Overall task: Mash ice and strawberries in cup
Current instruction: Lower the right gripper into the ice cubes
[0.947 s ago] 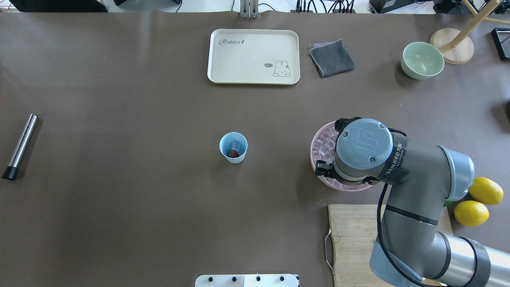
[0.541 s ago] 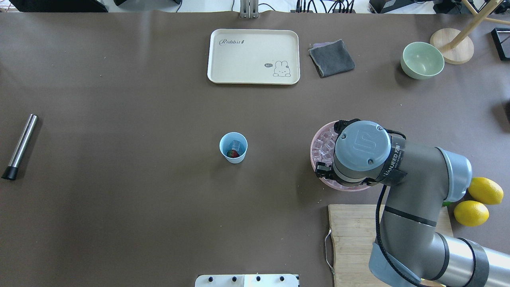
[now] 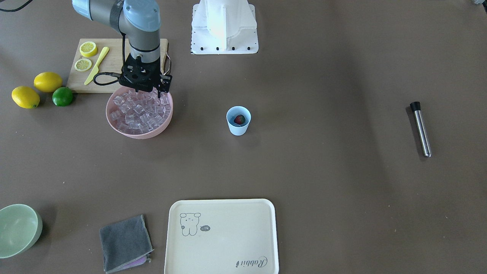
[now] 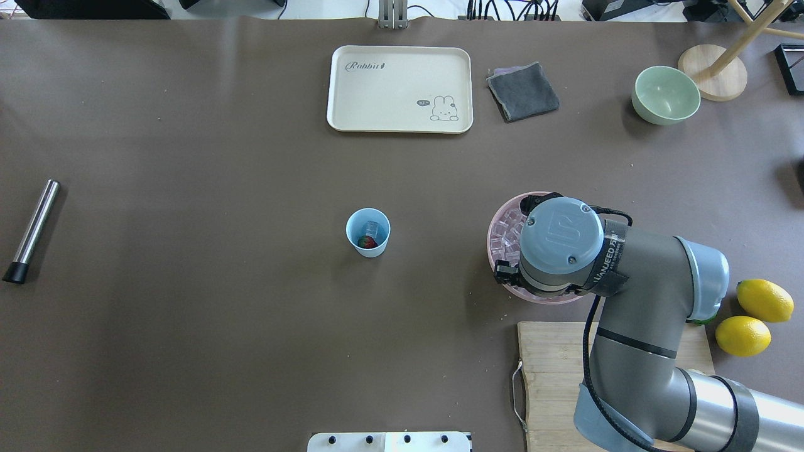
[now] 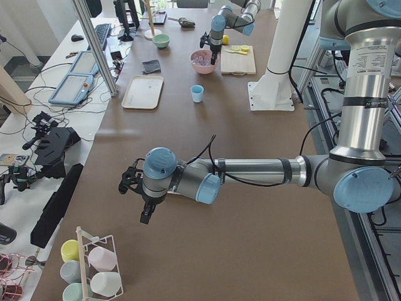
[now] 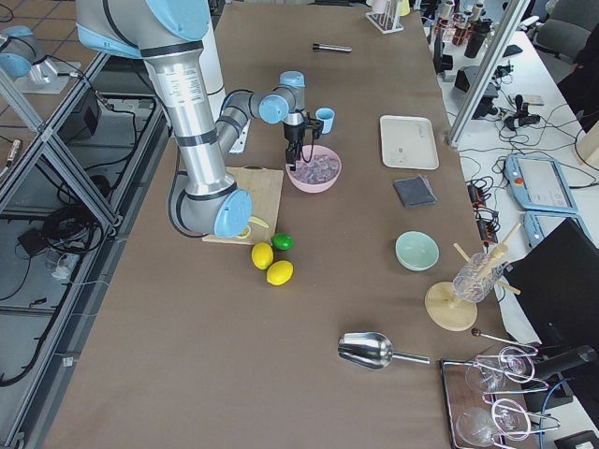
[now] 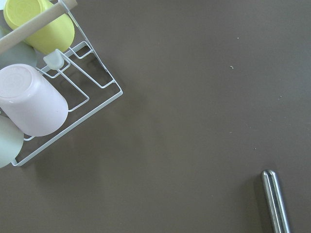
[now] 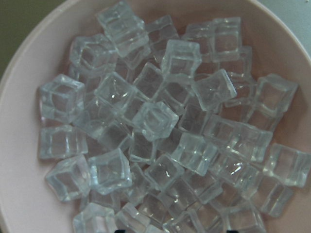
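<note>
The small pale blue cup (image 4: 368, 233) (image 3: 238, 120) stands mid-table with a red strawberry (image 4: 365, 242) (image 3: 239, 119) and a clear ice cube (image 4: 373, 226) inside it. Many more ice cubes (image 3: 139, 111) (image 8: 155, 121) fill the pink bowl (image 3: 140, 135) (image 4: 496, 227). My right gripper (image 3: 148, 90) points down just over the bowl's robot-side half, open, with only two dark tips showing apart at the wrist view's lower edge. My left gripper (image 5: 130, 185) hovers over bare table at the far left end; I cannot tell its state.
A steel muddler with a black end (image 4: 31, 231) (image 7: 276, 201) lies far left. Cream tray (image 4: 399, 88), grey cloth (image 4: 522, 91) and green bowl (image 4: 665, 95) sit at the back. A cutting board (image 3: 114, 64), lemons (image 4: 765, 300) and a lime (image 3: 62, 96) flank the pink bowl. A cup rack (image 7: 58, 97) stands under the left wrist.
My right wrist has shifted a little left and toward the robot and has sunk lower over the pink bowl. The cup and the muddler have not moved.
</note>
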### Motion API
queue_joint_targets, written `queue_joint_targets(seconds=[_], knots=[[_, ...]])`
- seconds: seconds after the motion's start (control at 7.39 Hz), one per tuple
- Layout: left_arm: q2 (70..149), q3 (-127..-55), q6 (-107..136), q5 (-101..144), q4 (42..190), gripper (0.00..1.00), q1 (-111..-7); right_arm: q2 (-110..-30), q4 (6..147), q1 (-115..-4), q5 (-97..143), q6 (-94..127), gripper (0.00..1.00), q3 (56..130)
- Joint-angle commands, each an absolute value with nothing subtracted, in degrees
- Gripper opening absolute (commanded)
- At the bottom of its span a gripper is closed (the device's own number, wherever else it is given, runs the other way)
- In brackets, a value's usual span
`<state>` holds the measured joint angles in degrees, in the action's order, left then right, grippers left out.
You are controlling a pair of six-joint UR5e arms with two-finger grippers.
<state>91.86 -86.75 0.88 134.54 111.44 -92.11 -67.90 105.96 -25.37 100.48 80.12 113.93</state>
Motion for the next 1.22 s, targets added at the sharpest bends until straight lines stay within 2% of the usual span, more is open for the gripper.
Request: queue_joint_targets(seconds=[0.0,0.27,0.41,0.68,0.81,1.08], knots=[[91.93,-86.75,0.97,134.56,111.45,0.98,-92.2,-67.68,106.08,-26.01,100.55,78.67,0.75,113.73],[92.02,-86.75,0.97,134.56,111.45,0.98,-92.2,-67.59,106.17,-26.37,100.81,78.66,0.65,113.64],[92.28,-86.75,0.97,134.56,111.36,0.98,-92.2,-67.5,106.26,-26.37,100.9,78.66,0.65,113.64],[92.37,-86.84,0.97,134.56,111.45,0.98,-92.2,-66.1,107.04,-26.37,101.07,79.01,0.57,112.76],[92.46,-86.84,0.97,134.56,111.36,0.98,-92.2,-66.09,107.49,-26.45,101.07,78.75,0.57,112.76],[92.29,-87.36,1.14,134.56,111.45,0.98,-92.2,-66.09,107.49,-27.07,101.51,78.75,0.45,112.15]])
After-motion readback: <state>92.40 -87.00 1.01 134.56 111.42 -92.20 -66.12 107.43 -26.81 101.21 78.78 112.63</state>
